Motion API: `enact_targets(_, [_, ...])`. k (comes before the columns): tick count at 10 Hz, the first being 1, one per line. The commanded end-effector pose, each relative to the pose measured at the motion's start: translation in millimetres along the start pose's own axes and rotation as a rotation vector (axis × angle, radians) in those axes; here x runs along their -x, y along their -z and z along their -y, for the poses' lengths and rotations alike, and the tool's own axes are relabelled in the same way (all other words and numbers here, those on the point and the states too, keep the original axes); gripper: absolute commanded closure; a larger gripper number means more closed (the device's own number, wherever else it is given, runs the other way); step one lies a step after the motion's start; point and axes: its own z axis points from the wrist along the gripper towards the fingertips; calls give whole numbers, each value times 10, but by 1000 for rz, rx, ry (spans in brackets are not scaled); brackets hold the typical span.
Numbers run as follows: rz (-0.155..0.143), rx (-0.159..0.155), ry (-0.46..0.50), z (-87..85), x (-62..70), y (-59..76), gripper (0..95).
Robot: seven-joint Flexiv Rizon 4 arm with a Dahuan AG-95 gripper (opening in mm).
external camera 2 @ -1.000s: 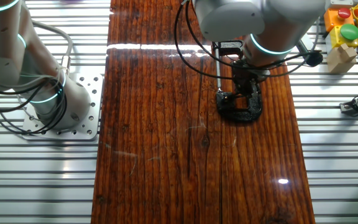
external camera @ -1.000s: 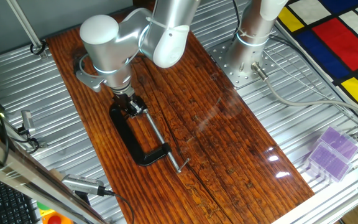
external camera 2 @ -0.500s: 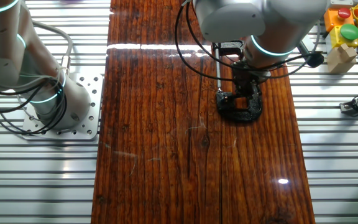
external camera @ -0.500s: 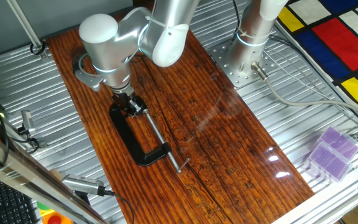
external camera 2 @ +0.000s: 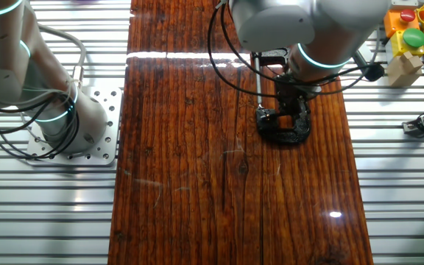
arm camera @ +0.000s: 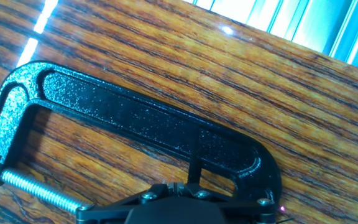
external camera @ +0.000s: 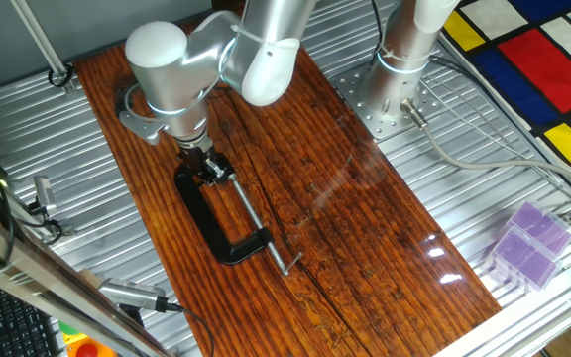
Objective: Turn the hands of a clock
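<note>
One fixed view: black C-clamp (external camera: 218, 220) lies flat on the wooden table (external camera: 365, 228), screw rod running toward the near edge. Gripper (external camera: 206, 167) is down at the clamp's far end, right over the clamp's mouth. The clock is not discernible; the spot where it would sit is covered by the gripper and wrist.

The other fixed view: gripper (external camera 2: 291, 110) lowered into the C-clamp (external camera 2: 285, 131); the arm body blocks most of the clamp's upper part. Finger spacing unreadable here.

Hand view: C-clamp (arm camera: 135, 127) frame fills the picture, threaded screw at lower left. A dark part with small screws along the bottom edge is cut off. Fingertips not seen, so I cannot tell whether the jaws are parted or closed.
</note>
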Motion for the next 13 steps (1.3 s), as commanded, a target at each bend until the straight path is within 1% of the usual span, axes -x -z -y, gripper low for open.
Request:
enact_targets(1, [-1, 0, 2, 1, 0, 0, 950])
enact_targets(13, [1, 0, 15, 49, 1, 10, 950])
